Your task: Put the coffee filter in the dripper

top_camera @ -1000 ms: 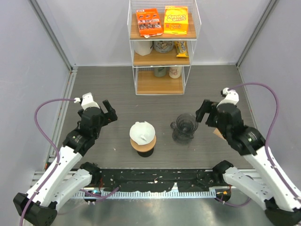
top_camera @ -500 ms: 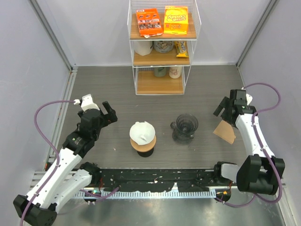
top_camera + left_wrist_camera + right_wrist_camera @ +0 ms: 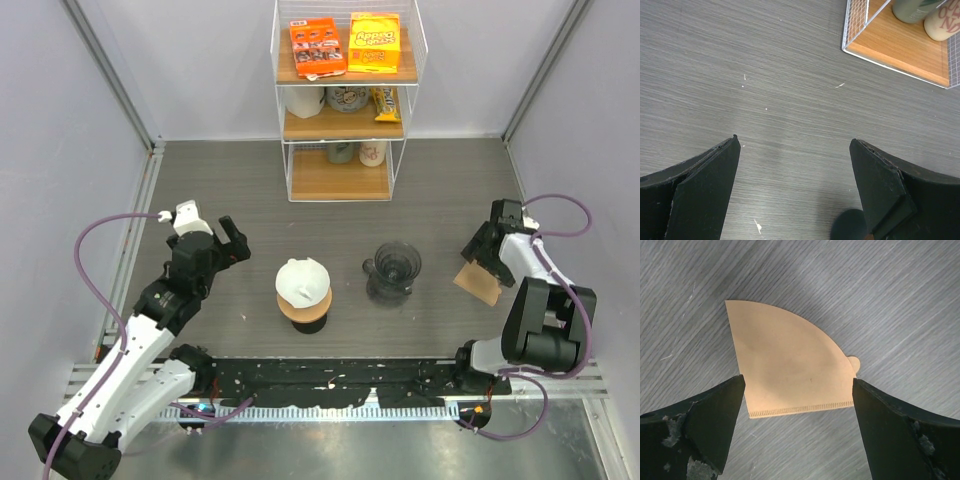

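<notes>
Tabletop [image 3: 220,180]: dark grey wood-grain laminate, running from the arm bases to the back wall; the left wrist view showed pale specks and short scratches on it.

Walls: pale lilac-grey panels on three sides, with a slanted metal post [image 3: 110,70] at each back corner.

Near edge: black mounting rail [image 3: 330,380] on a metal strip, carrying both arm bases.

Wire rack [image 3: 340,100]: white, three wooden shelves, standing against the back wall. Top shelf held a red-orange box [image 3: 317,47] and a yellow-orange box [image 3: 374,42]; the lower shelves held cups.

Coffee filter [image 3: 482,283]: brown paper fan, lying flat on the table near the right edge, well apart from the dripper.

Dripper [image 3: 392,268]: dark, translucent, upright at centre table, just right of a white cone on a round brown base [image 3: 303,285].

Right gripper [image 3: 480,252]: fingers spread wide, hovering over the filter, one finger on either side of it in the wrist view, gripping nothing.

Left gripper [image 3: 236,238]: fingers spread wide above bare table, left of the white cone, holding nothing.
</notes>
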You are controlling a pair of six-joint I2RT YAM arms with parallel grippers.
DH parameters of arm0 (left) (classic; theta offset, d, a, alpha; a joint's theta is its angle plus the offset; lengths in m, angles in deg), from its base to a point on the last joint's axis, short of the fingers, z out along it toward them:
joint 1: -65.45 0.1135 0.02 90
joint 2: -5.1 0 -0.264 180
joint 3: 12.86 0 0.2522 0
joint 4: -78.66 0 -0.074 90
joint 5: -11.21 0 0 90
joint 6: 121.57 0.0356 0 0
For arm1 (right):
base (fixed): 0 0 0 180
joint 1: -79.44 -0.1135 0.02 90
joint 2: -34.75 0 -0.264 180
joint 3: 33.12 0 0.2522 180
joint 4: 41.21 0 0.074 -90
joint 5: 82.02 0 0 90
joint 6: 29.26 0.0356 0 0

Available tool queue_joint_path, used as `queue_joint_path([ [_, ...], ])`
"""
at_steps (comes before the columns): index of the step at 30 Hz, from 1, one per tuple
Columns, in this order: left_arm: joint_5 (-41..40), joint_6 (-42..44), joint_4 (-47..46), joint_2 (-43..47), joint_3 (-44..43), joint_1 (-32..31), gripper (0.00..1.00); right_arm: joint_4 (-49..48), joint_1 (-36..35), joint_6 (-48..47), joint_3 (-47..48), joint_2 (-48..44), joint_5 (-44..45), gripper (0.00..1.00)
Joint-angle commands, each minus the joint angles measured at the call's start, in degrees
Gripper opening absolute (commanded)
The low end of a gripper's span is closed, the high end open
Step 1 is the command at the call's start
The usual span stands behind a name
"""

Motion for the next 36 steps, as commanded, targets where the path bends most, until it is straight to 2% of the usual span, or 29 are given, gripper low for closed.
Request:
queue_joint_path([
  [1,-0.47,0.55,-2.87,1.0,0.08,0.6,1.0,-4.18,0.46,0.48,-0.07,2.68,0.39,0.95],
  [8,-1.0,0.47,-2.34,1.0,-0.09,0.86,1.0,-7.25,0.46,1.44,-3.41,4.88,-1.63,0.95],
  [17,-1.52,0.38,-2.08,1.62,0.0,1.04,0.99,-9.27,0.37,1.36,-5.6,6.91,-2.95,1.0],
  [28,-1.61,0.29,-2.07,2.41,0.44,1.13,0.99,-11.56,0.37,0.39,-6.93,5.77,-6.56,0.6],
  [34,-1.7,0.2,-1.99,2.58,0.43,1.13,1.0,-12.7,0.37,-0.23,-7.28,5.24,-8.75,0.47],
  [36,-1.79,0.2,-1.9,2.58,0.35,1.21,1.0,-13.06,0.37,-0.49,-7.28,4.89,-9.72,0.39],
])
